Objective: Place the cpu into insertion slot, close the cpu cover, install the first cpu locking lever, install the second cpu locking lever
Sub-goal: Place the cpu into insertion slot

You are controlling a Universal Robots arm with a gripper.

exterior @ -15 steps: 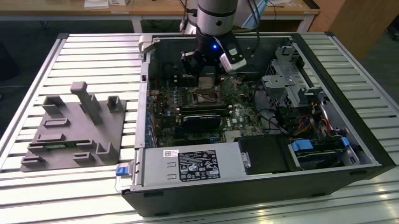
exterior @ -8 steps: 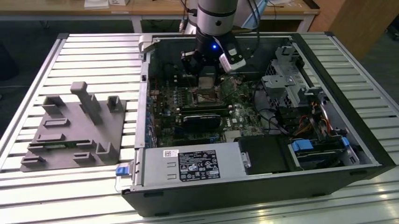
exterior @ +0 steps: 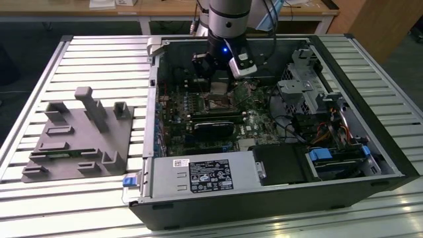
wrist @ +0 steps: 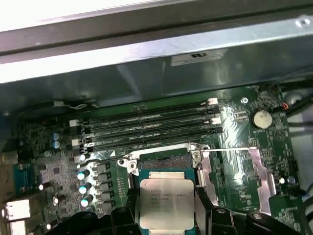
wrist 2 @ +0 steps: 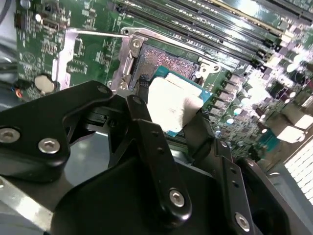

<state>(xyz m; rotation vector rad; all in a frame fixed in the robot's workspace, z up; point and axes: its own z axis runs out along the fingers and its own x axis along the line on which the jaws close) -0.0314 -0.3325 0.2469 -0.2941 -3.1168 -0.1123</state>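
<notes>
- Gripper clamps the cpu by two edges; the print on its face is illegible.
- Cpu hangs just over the insertion slot.

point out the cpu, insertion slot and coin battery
cpu (wrist: 166, 203), first wrist view, metal face centre
insertion slot (wrist 2: 168, 61), second wrist view, exposed pin field
coin battery (wrist: 261, 118), first wrist view, round face
</notes>
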